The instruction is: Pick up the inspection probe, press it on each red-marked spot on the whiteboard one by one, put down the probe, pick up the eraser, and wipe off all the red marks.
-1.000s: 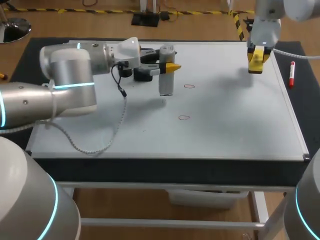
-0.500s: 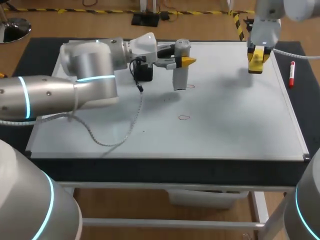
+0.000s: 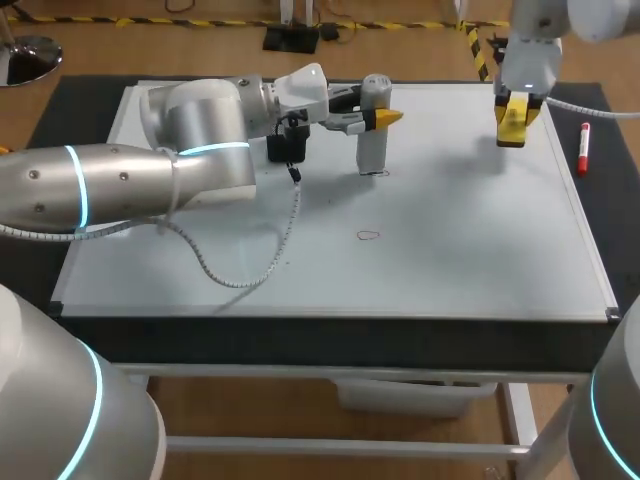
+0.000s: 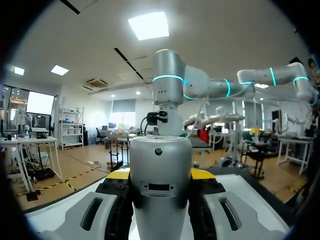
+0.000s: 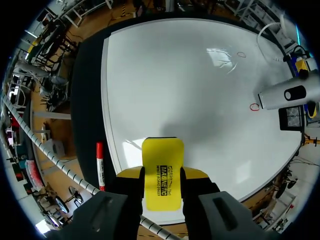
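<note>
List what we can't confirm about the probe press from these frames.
- Right wrist view: the probe tip lies beside a red mark. Whether it touches the whiteboard is too small to tell.
- Head view: the probe's body covers most of that mark and its own tip.
- Left wrist view: the probe fills the space between the left gripper fingers, hiding tip, mark and board.
</note>
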Controlling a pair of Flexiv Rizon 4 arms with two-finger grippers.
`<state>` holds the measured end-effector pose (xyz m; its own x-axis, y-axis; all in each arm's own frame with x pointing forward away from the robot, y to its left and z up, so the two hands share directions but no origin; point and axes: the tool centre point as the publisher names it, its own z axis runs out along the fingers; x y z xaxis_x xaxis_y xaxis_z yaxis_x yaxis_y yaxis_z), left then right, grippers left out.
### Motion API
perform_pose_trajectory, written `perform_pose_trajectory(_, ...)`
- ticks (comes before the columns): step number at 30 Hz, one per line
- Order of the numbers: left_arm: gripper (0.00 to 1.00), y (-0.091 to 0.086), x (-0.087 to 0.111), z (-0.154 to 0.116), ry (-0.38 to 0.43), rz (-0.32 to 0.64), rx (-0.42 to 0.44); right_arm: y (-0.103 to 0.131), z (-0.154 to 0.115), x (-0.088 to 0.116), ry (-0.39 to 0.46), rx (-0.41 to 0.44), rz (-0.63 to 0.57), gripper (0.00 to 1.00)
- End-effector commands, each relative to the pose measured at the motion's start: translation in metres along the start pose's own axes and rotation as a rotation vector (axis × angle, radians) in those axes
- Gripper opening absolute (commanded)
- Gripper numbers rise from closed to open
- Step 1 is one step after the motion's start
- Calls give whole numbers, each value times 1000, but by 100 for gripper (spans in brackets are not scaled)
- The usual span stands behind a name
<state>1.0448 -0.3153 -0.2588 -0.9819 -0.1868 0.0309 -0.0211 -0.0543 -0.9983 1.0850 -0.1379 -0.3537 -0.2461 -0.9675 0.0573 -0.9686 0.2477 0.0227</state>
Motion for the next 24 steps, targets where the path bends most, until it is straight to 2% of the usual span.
perform_pose_trajectory(1,0,7,-9,10,13,0,8,-2,-1,1,2,-1,-2,0)
perform_pose_trajectory(13,0,15,-21,15,23,-14,24,-2,-1,1,2,-1,-2,0)
perform_pose_trajectory(24,0,21,-21,16,38,-29,14,-2,-1,1,2,-1,-2,0)
